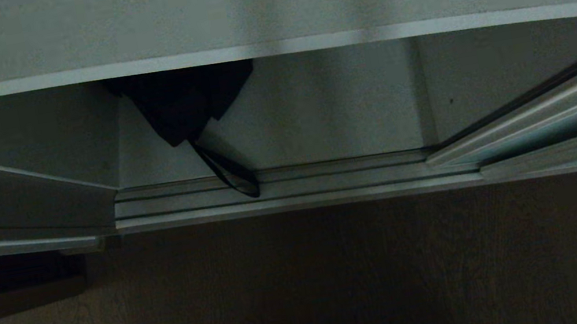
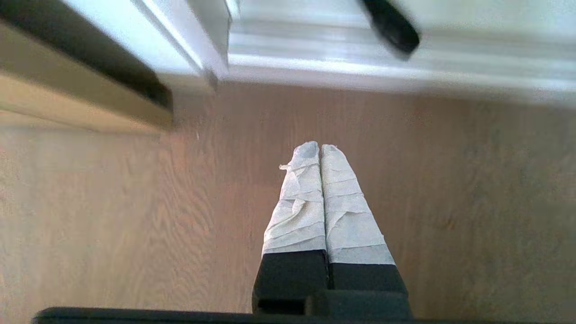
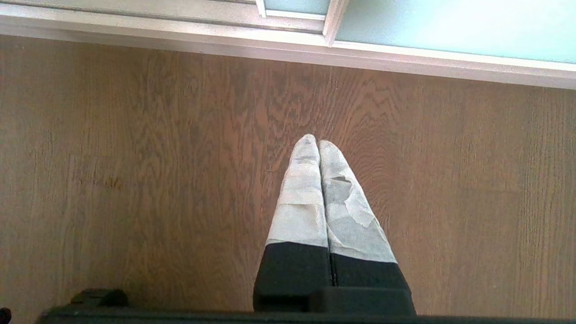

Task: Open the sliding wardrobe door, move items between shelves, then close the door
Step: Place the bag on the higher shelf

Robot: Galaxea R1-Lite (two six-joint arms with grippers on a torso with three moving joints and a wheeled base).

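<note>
Two grippers, both low over the wood floor (image 1: 310, 293), neither in the head view. Left gripper (image 2: 319, 148) pressed together, taped fingers (image 2: 299, 202) touching along their length, holding nothing, short of the track. Right gripper (image 3: 317, 143) likewise pressed together and empty, above bare floor in front of the door frame.

One wide strip of floor ahead of the wardrobe, with room along it on both sides. Beyond it, one floor track (image 1: 281, 186) of several grooved metal rails, running straight across. Two overlapping doors in pale glass and silver frames slid off to the right, cut off by the picture's edge; opening clear between them and the left panel (image 1: 7, 197).

One black bag (image 1: 185, 103) inside, mostly hidden under the shelf; its strap (image 1: 232, 174) hanging down in one loop and lying across the track. One shelf (image 1: 262, 2) farthest and highest, front edge straight, ends cut off. Shape of the bag above the shelf edge impossible to make out.
</note>
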